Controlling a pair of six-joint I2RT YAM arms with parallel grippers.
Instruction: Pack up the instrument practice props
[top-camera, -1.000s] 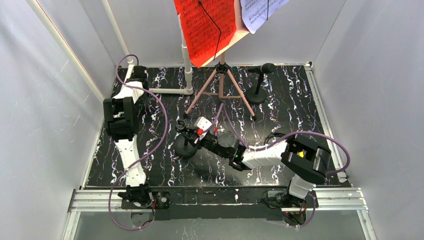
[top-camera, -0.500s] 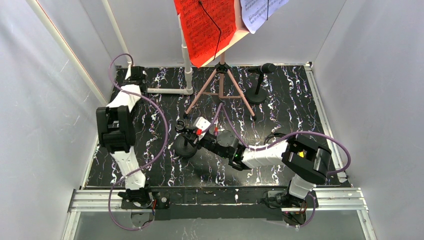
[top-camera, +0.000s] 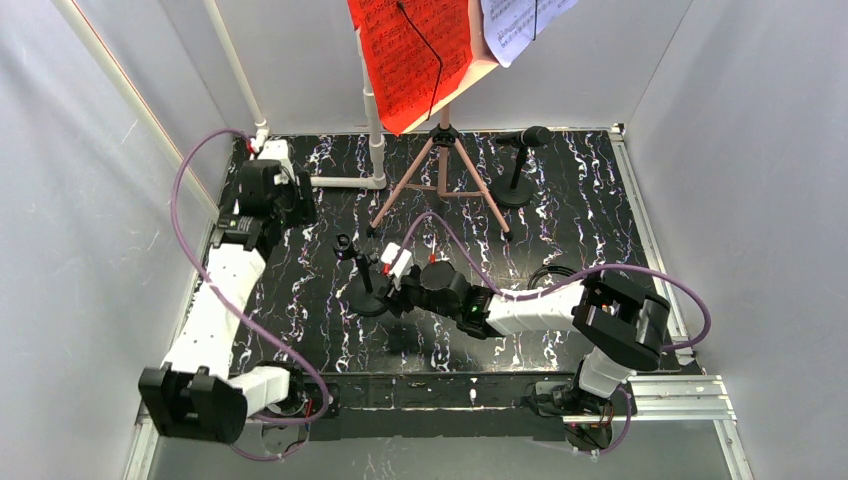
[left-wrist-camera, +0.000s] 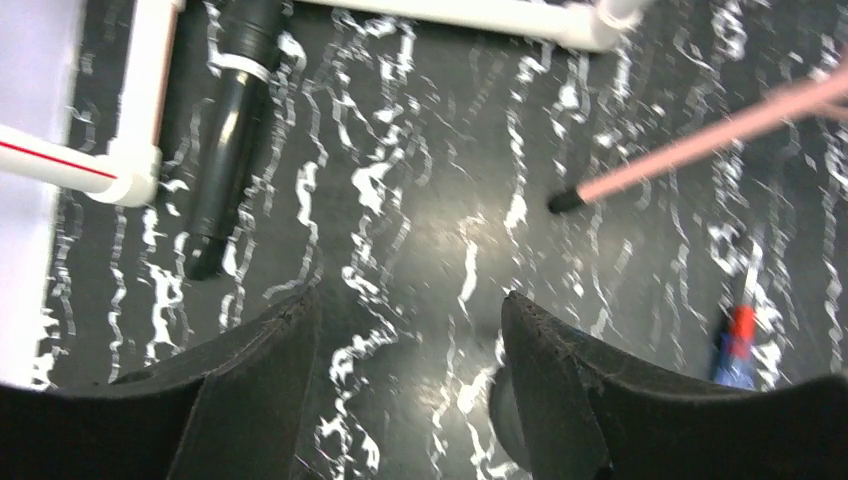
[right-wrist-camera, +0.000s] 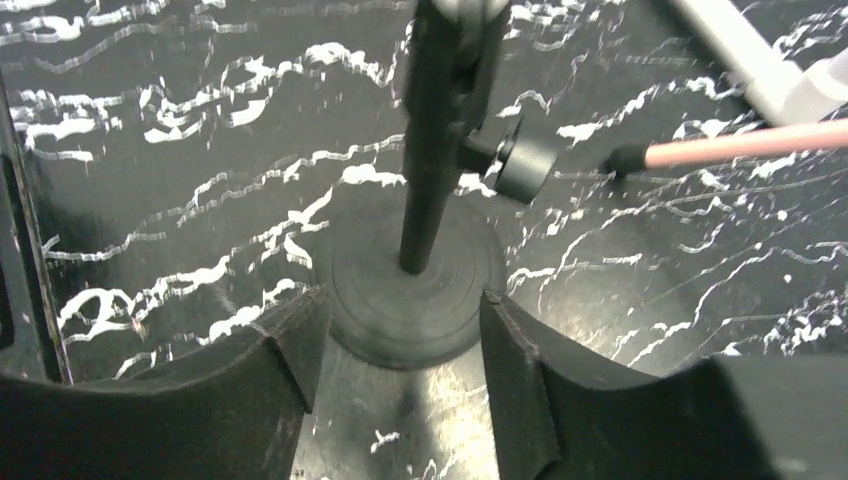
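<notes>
The pink rack (top-camera: 440, 175) stands on tripod legs at the back, with a red sheet (top-camera: 415, 55) and a white sheet (top-camera: 520, 25) on it. One black microphone (top-camera: 535, 135) stands on its round base (top-camera: 513, 193) at the back right. A second black stand (top-camera: 358, 270) with a round base (right-wrist-camera: 410, 290) is mid-mat. My right gripper (top-camera: 385, 287) is open, and its jaws are raised near that stand's pole. My left gripper (top-camera: 290, 205) is open and empty above the mat (left-wrist-camera: 410, 310). A black microphone-like cylinder (left-wrist-camera: 235, 130) lies beside the white pipe.
The white pipe frame (top-camera: 345, 182) runs along the back left, with an upright (top-camera: 372, 120) beside the rack. A pink tripod leg tip (left-wrist-camera: 565, 200) lies right of my left gripper and also shows in the right wrist view (right-wrist-camera: 625, 158). Grey walls enclose the mat.
My left arm has raised its elbow and its gripper has moved from the back left corner a little nearer and to the right. The right gripper has come down and the stand's top has shifted left.
</notes>
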